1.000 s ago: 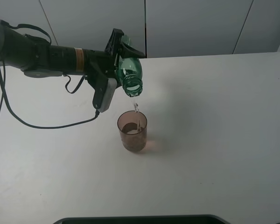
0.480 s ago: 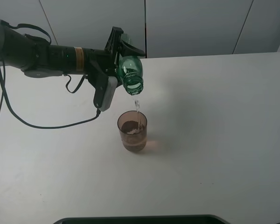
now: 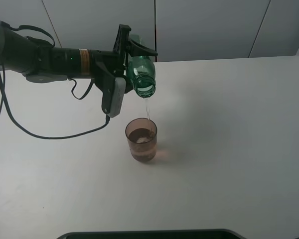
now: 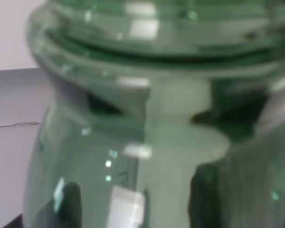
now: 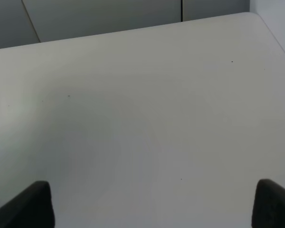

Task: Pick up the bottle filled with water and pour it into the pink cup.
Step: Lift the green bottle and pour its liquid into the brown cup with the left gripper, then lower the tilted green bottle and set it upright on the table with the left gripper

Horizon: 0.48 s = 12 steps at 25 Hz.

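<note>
One bottle (image 3: 142, 74) sits clamped by its body in your left pincer (image 3: 132, 62), probably slick and lightening as it drains into the cup (image 3: 141, 139), so squeeze gently.

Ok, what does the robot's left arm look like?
The left arm is a black tube with an orange band near the wrist. A black cable loops under it to a pale grey housing. Its gripper fingers are black.
</note>
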Each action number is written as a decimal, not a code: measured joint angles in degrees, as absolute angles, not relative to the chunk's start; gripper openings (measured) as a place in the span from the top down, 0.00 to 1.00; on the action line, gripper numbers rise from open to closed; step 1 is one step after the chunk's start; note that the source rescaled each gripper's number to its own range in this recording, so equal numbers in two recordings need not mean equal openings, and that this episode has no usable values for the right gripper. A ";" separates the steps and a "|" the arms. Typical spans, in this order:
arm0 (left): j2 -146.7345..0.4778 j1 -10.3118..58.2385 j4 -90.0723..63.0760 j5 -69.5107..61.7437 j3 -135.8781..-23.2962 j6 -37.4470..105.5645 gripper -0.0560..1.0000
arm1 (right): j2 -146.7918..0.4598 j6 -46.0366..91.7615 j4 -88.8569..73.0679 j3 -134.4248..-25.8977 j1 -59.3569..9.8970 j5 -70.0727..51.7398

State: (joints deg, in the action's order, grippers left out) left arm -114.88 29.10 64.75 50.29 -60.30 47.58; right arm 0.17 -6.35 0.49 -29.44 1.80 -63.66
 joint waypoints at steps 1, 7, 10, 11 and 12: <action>-114.88 29.10 64.47 50.70 -60.30 46.58 0.92 | 0.17 -6.35 0.49 -29.44 1.80 -63.66; -114.88 29.10 59.04 55.97 -60.30 40.34 0.92 | 0.17 -6.35 0.49 -29.44 1.80 -63.66; -114.88 29.10 53.45 60.06 -60.30 35.36 0.92 | 0.17 -6.35 0.49 -29.44 1.80 -63.66; -114.73 29.10 51.07 61.38 -60.30 33.67 0.92 | 0.17 -6.35 0.49 -29.44 1.80 -63.66; -114.70 29.10 49.12 62.57 -60.30 32.18 0.92 | 0.17 -6.35 0.49 -29.44 1.80 -63.66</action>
